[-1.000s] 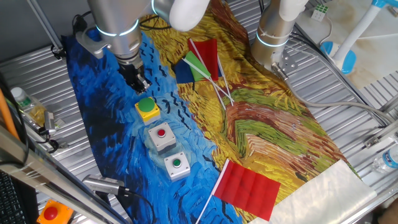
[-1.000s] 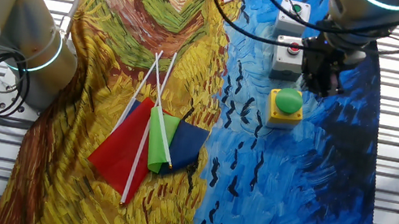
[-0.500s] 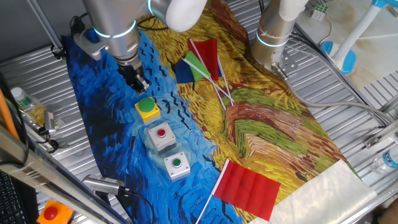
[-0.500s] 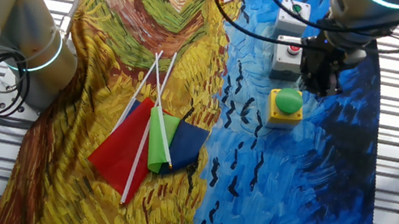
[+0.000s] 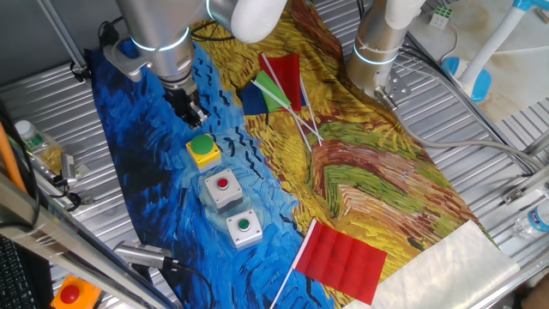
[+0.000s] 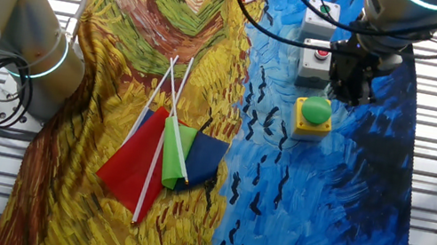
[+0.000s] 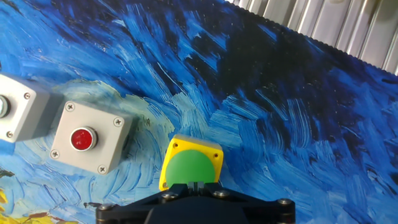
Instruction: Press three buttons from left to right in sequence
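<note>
Yellow button box (image 5: 204, 150) sits just below end effector (image 5: 192, 118).

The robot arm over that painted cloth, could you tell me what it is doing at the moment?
The arm's end effector hangs just above the yellow box with the green dome button, the end one in a row of three button boxes on the blue part of the cloth. Next in line are the grey box with the red button and the grey box with the green button. It does not touch the dome. Some small flags lie aside, untouched.
</note>
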`<action>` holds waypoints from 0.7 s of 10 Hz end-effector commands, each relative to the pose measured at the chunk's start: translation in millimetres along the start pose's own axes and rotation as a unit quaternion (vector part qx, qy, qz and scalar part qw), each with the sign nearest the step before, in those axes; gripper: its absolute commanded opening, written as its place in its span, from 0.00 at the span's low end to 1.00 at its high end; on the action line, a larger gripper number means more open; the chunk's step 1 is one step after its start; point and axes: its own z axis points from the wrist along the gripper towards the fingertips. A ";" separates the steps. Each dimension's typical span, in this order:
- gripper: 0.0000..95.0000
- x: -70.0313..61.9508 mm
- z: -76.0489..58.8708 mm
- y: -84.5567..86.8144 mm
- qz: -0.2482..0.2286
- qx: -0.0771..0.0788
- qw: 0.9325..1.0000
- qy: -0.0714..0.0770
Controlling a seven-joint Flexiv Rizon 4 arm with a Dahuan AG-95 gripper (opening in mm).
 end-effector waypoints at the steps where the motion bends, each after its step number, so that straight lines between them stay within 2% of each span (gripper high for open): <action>1: 0.00 0.3 -0.5 0.2 0.000 -0.002 1.000 0.000; 5: 0.00 0.7 0.3 0.0 0.002 -0.002 1.000 0.004; 7: 0.00 1.0 7.6 -2.5 -0.002 -0.003 1.000 0.003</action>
